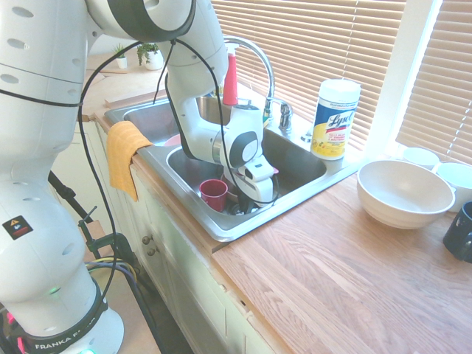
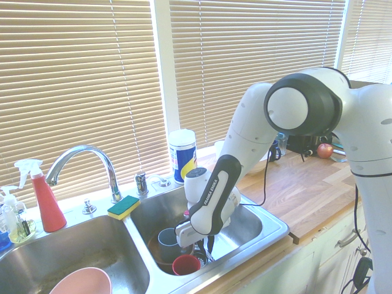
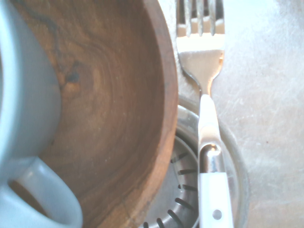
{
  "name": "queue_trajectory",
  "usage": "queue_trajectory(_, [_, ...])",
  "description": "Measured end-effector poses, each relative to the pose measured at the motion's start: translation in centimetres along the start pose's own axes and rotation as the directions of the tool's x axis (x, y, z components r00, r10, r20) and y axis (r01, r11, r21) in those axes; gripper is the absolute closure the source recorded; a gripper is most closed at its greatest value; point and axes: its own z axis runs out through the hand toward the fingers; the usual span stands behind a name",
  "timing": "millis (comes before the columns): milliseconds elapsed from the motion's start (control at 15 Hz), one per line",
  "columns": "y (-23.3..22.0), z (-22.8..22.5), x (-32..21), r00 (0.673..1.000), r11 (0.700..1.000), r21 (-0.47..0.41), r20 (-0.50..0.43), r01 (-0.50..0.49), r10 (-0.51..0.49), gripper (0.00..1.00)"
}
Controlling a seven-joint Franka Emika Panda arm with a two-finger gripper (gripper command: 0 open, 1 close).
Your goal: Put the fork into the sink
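The sink (image 1: 221,230) is a steel two-basin unit; its right basin (image 2: 260,228) holds dishes. My gripper (image 1: 248,206) is lowered deep into that basin (image 2: 206,248), beside a red cup (image 1: 214,193), and it is shut. The fork (image 3: 209,71) shows in the wrist view, silver tines and pale white handle. It lies along the edge of a wooden bowl (image 3: 114,109), above the drain strainer (image 3: 183,190). Neither exterior view shows the fork, so I cannot tell whether it is held or resting on the basin floor.
A grey-blue mug (image 2: 166,237) sits in the wooden bowl (image 2: 160,256). The gooseneck faucet (image 2: 86,156) arches behind the basins. A wipes canister (image 1: 335,118), a large white bowl (image 1: 404,193), a yellow cloth (image 1: 125,155), a sponge (image 2: 124,207) and a red spray bottle (image 2: 44,199) surround the sink.
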Motion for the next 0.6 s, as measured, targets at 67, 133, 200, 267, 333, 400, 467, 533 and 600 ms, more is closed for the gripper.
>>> queue_trajectory(67, [0.1, 0.0, 0.1, 1.0, 1.0, -0.001, 0.001, -0.002, 0.002, 0.0])
queue_trajectory(133, [0.1, 0.1, 0.2, 1.0, 1.0, -0.001, 0.0, -0.004, 0.004, 0.0])
queue_trajectory(200, [0.2, 0.1, 0.4, 1.0, 1.0, 0.002, -0.002, -0.006, 0.006, 0.0])
queue_trajectory(267, [0.2, -0.1, 0.6, 1.0, 1.0, 0.01, -0.007, -0.008, 0.009, 0.0])
queue_trajectory(333, [0.0, -0.7, 0.8, 1.0, 1.0, 0.022, -0.016, -0.009, 0.009, 0.0])
queue_trajectory(400, [-0.4, -2.1, 1.1, 0.999, 0.999, 0.045, -0.031, -0.006, 0.008, 0.0])
queue_trajectory(467, [-1.0, -4.5, 1.3, 0.998, 0.997, 0.075, -0.055, 0.002, 0.002, 0.0])
queue_trajectory(533, [-1.4, -7.6, 1.5, 0.997, 0.995, 0.097, -0.078, 0.011, -0.003, 0.0])
queue_trajectory(600, [-1.5, -11.0, 1.7, 0.995, 0.994, 0.108, -0.095, 0.013, -0.003, 0.0])
